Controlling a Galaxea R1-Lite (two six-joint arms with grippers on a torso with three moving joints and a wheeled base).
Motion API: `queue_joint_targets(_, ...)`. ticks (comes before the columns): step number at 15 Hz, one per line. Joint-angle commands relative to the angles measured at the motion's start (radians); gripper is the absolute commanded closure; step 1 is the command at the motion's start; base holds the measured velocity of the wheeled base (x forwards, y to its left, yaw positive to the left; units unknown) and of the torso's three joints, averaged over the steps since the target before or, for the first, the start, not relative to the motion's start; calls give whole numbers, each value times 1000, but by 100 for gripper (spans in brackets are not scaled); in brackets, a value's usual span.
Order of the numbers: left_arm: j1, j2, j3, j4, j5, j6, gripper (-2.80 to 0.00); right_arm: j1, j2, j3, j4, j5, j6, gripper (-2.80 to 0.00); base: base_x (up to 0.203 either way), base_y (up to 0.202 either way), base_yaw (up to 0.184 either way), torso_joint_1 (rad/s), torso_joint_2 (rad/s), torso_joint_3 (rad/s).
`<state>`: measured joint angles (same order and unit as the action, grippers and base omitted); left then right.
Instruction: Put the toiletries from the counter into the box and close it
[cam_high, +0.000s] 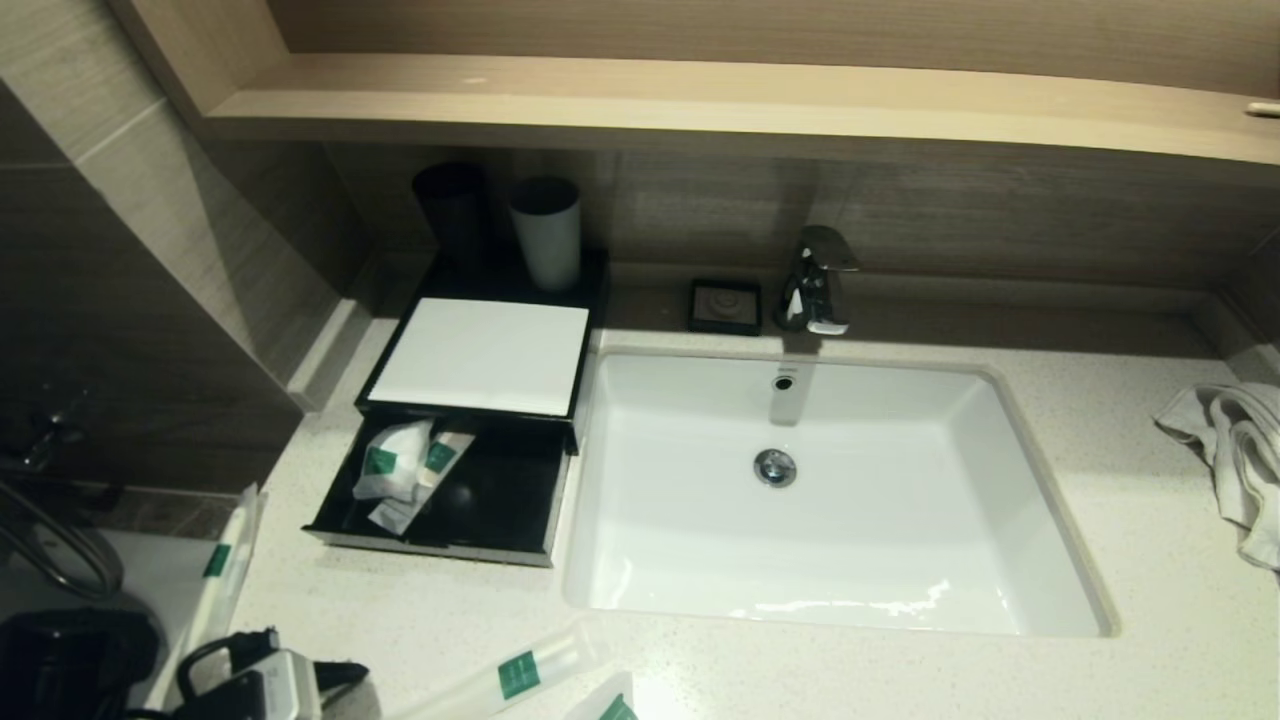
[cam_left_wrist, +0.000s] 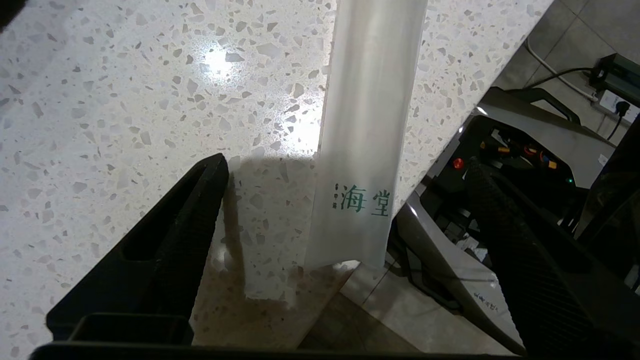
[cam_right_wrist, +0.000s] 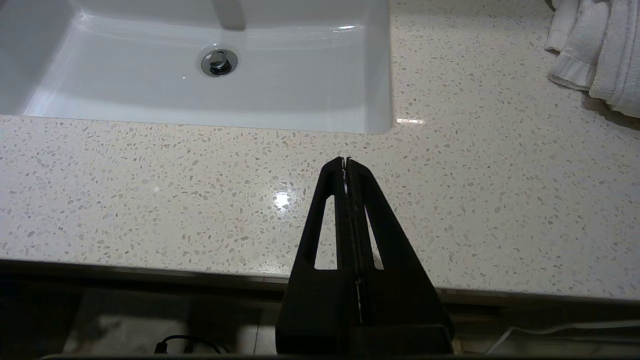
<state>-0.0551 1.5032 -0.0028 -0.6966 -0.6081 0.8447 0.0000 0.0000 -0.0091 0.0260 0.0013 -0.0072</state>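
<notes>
The black box (cam_high: 480, 355) with a white top panel stands left of the sink, its front drawer (cam_high: 500, 500) pulled out with a few toiletries (cam_high: 400, 465) lying in it. More toiletries lie on the counter (cam_high: 800, 670): a long packet (cam_high: 225, 560) along the left edge, another long one (cam_high: 520, 672) and a shorter one (cam_high: 612, 708) at the front. In the left wrist view my left gripper (cam_left_wrist: 346, 161) is open, its fingers on either side of a long whitish packet (cam_left_wrist: 370, 125) whose end overhangs the counter edge, touching neither finger. My right gripper (cam_right_wrist: 346, 161) is shut and empty above the counter's front edge.
A white sink basin (cam_high: 830, 500) with a chrome tap (cam_high: 820, 280) fills the middle. A black cup (cam_high: 452, 215) and a white cup (cam_high: 547, 232) stand on the back of the box's top, with a black soap dish (cam_high: 725, 305) beside them. At the far right lies a white towel (cam_high: 1235, 445).
</notes>
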Motion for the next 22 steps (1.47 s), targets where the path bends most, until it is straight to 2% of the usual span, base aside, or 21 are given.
queue_joint_targets(1,0,0,1,-4,-4,5,-280,0,0,0,0,0,-2,0,0,0,0,0,0,0)
queue_joint_targets(8,0,3,1,-6,-4,5,-280,0,0,0,0,0,0,0,0,0,0,0,0,0)
queue_joint_targets(9,0,4,1,-6,-4,5,-32,0,0,0,0,0,-1,0,0,0,0,0,0,0)
queue_joint_targets(10,0,9,1,-6,-4,5,0,0,0,0,0,0,0,0,0,0,0,0,0,0)
queue_joint_targets(22,0,-3,1,-8,-6,1,0,0,0,0,0,0,0,0,0,0,0,0,0,0)
